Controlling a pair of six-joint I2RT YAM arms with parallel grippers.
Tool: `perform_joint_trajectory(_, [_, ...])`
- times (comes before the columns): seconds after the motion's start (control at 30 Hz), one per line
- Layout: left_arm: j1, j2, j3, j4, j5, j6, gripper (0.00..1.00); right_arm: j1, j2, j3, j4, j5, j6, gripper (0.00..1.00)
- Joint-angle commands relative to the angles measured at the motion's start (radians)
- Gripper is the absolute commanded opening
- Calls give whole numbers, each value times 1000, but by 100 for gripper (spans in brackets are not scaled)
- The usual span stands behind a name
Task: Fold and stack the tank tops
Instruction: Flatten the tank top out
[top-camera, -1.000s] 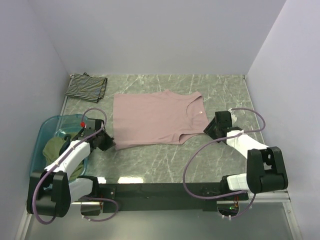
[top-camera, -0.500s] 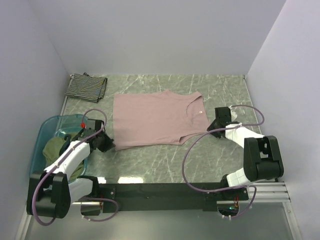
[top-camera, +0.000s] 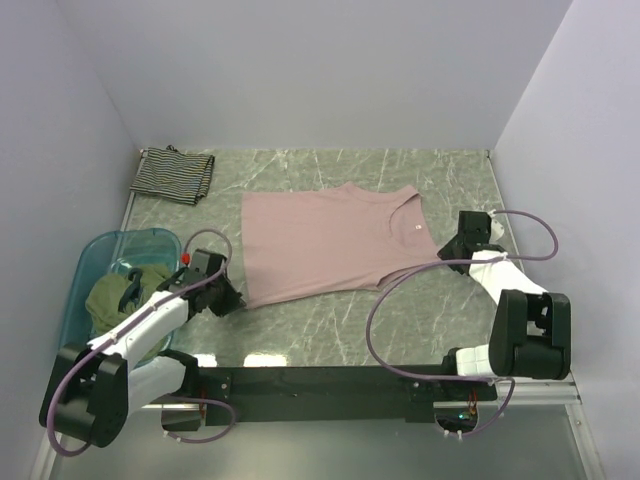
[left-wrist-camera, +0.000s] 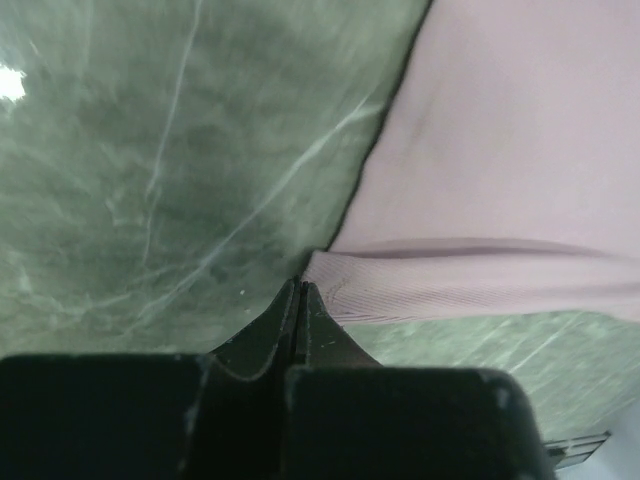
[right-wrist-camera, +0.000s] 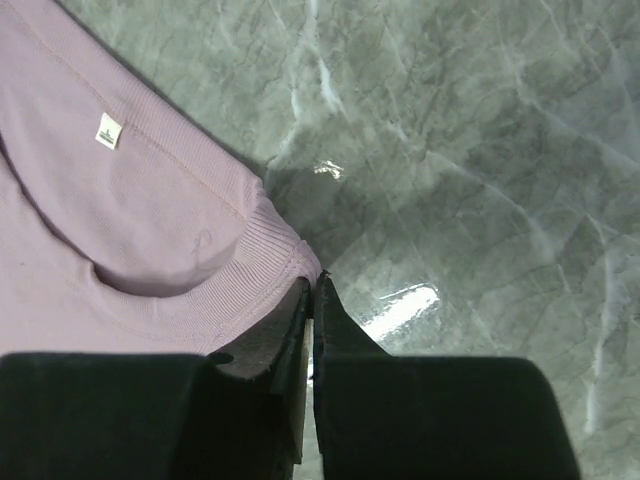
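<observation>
- Two thin pinches carry everything. The left gripper (left-wrist-camera: 300, 295) is closed on the very tip of the hem corner of the mauve-pink tank top (top-camera: 325, 245). The right gripper (right-wrist-camera: 313, 290) is closed on the ribbed edge of a shoulder strap. Both bites look shallow, so a quick pull could slip the cloth free.
- Uneven pulling, left from 7 o'clock of the garment and right from 3 o'clock, would likely skew or wrinkle it on the marble table (top-camera: 330, 330).
- Further out, a wide sweep toward 10 o'clock could disturb the folded striped tank top (top-camera: 173, 175). The olive-green tank top (top-camera: 112, 298) lies in the blue tub (top-camera: 95, 250) at 8 o'clock, close to the left arm.
</observation>
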Motion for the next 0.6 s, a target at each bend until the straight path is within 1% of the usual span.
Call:
perform_joint_trajectory(0.0, [-44,6,-39,18,-49,-47,1,-29,-19,10,-1,26,-25,6])
perform_joint_trajectory(0.03, [-72,-2,-49,27,-49,-56,1,-31,-19,7,2,20,-27,11])
perform_joint_trajectory(0.07, [-86,-8,-56,36,-49,-59,1,-31,-20,2,2,15,-28,18])
perform_joint_trajectory(0.13, [-119,-34,-75,62,-49,-61,1,-29,-42,-10,19,-16,-27,28])
perform_joint_trajectory(0.17, [-129,-43,-78,70,-49,-58,1,-23,-58,-26,25,-23,-30,40])
perform_joint_trajectory(0.27, [-144,-74,-78,85,-51,-41,1,34,-153,-49,31,-46,-39,53])
perform_joint_trajectory(0.33, [-149,-85,-73,88,-49,-27,4,84,-189,-58,22,-46,-33,54])
perform_joint_trajectory(0.37, [-150,-85,-73,93,-49,-24,5,156,-201,-61,14,-36,-21,54])
perform_joint_trajectory(0.43, [-152,-79,-73,90,-49,-21,4,239,-227,-62,-12,-19,-7,53])
perform_joint_trajectory(0.47, [-153,-76,-73,88,-49,-21,4,309,-242,-75,-18,-2,13,52])
perform_joint_trajectory(0.53, [-159,-66,-73,87,-49,-30,4,356,-255,-102,-9,-9,38,51])
perform_joint_trajectory(0.57, [-162,-65,-73,87,-49,-33,5,380,-267,-134,-1,-23,61,49])
